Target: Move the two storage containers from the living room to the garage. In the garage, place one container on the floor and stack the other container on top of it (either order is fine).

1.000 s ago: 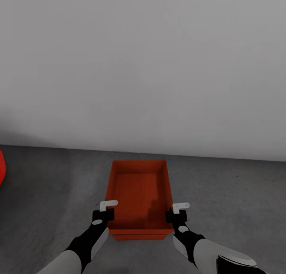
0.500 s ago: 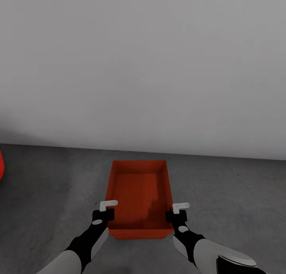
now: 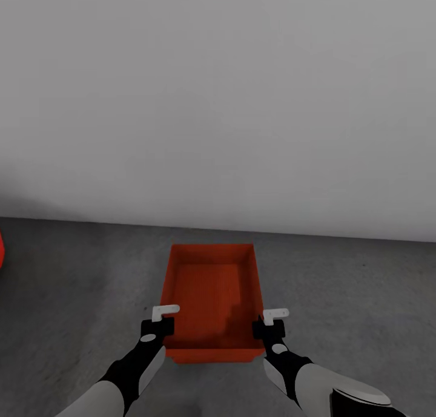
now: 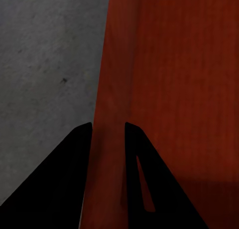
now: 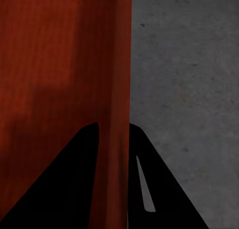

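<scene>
An orange-red storage container [image 3: 209, 296], open at the top and empty, sits low over the grey concrete floor [image 3: 72, 284] close to a plain wall. My left gripper [image 3: 162, 326] is shut on its left wall near the front corner. My right gripper [image 3: 266, 327] is shut on its right wall at the matching spot. In the left wrist view, the black fingers [image 4: 74, 159] straddle the container's wall [image 4: 112, 89]. The right wrist view has the fingers [image 5: 79, 169] pinching the container's other wall [image 5: 117, 64].
A bare white-grey wall [image 3: 218, 102] rises just behind the container. A sliver of something red [image 3: 1, 250] shows at the left edge. Concrete floor spreads on both sides of the container [image 4: 45, 64] [image 5: 189, 64].
The held container has sunk slightly; the strip of a second orange-red rim below its near edge has gone out of sight. The red sliver at left has narrowed.
</scene>
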### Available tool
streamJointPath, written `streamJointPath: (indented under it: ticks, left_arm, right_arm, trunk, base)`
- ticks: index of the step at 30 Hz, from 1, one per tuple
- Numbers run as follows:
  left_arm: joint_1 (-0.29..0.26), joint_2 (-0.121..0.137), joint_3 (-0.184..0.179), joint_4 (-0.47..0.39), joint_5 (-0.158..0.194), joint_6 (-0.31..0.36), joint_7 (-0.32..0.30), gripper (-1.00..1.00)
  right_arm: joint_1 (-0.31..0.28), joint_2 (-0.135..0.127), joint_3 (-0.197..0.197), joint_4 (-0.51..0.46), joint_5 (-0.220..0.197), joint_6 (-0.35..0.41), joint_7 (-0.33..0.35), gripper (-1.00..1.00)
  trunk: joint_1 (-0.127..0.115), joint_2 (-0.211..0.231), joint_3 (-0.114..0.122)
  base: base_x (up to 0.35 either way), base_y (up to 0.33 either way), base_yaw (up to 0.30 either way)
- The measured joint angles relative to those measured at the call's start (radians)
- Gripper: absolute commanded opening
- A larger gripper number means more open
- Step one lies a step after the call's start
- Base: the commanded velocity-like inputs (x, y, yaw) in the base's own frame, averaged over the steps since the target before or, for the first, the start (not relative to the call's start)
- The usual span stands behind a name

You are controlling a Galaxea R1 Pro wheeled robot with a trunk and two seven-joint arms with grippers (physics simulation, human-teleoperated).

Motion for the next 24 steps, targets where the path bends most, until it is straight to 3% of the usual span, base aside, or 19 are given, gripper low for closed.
streamJointPath:
  ticks: [24]
  left_arm:
    - [0.000,-0.001,0.001,-0.001,-0.003,0.001,0.002,-1.00]
  right_arm:
    - [0.000,0.000,0.000,0.000,0.000,-0.001,-0.001,-1.00]
  trunk:
    - [0.000,0.000,0.000]
  base:
    - [0.031,0.000,0.000]
